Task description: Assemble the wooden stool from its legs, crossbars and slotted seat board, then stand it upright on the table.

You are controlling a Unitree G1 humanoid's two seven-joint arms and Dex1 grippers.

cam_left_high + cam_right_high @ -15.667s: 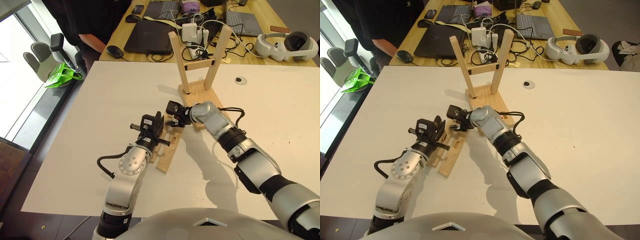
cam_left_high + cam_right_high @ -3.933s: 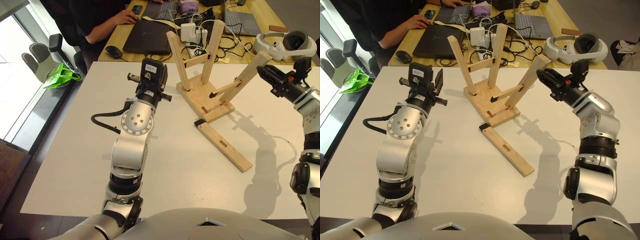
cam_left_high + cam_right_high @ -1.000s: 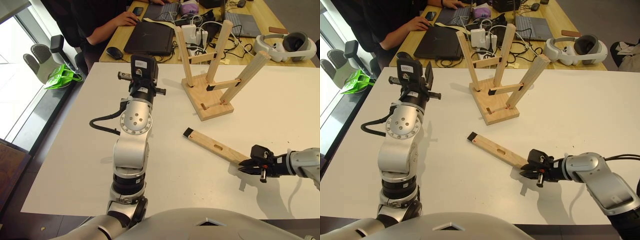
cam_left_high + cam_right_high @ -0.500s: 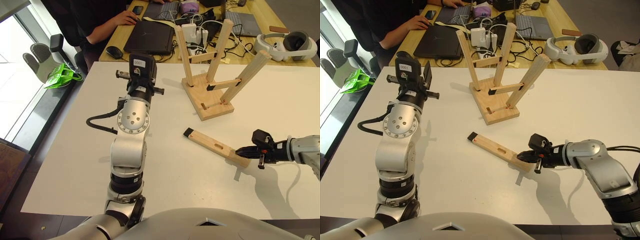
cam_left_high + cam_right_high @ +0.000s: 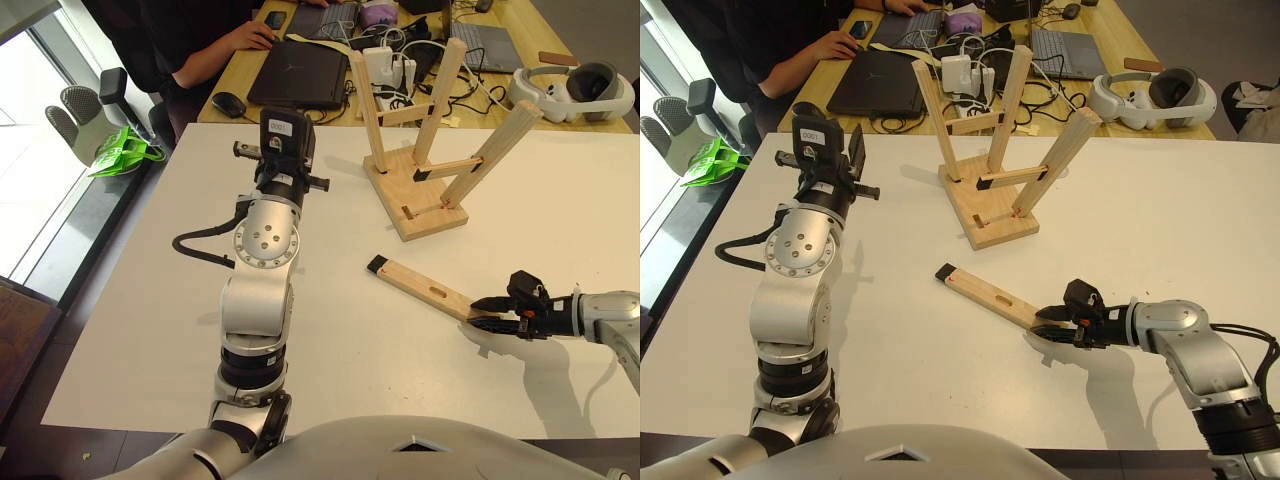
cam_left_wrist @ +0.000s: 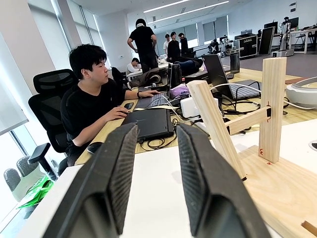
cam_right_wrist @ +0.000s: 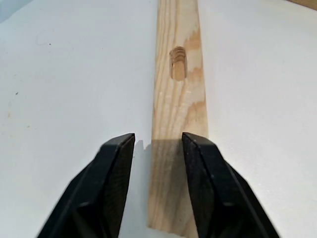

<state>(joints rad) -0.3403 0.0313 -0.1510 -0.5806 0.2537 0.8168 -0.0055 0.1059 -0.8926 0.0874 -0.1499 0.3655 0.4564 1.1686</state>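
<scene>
Counter: white counter (image 5: pixel 150 330); every wooden part sits on it.
Stool: half-built stool (image 5: pixel 415 160), upside down at the far middle of the counter, close to its far edge.
Board: board (image 5: pixel 425 218) lies flat under the legs, with an open slot showing near its front corner.
Legs: two legs (image 5: pixel 365 100) rise from the board's far side, leaning slightly apart. A third leg (image 5: pixel 493 150) stands at the right corner and tilts outward to the right.
Crossbars: one crossbar (image 5: pixel 403 113) joins the two far legs. A second one (image 5: pixel 445 166), black at one end, runs from the third leg out over the open slot.
Loose leg: loose leg (image 5: pixel 420 288) lies flat on the counter, nearer the robot than the stool and apart from it. Its black-tipped end points left, and a slot (image 7: pixel 177 62) is cut in its top face.
Left gripper: left gripper (image 6: pixel 154 134) is held high over the far left of the counter, facing the laptop beyond the far edge. Its jaws are partly open with nothing between them.
Right gripper: right gripper (image 5: pixel 482 311) is low at the loose leg's right end. Its jaws are parted, one over that end and one beside it, not clamped on it.
</scene>
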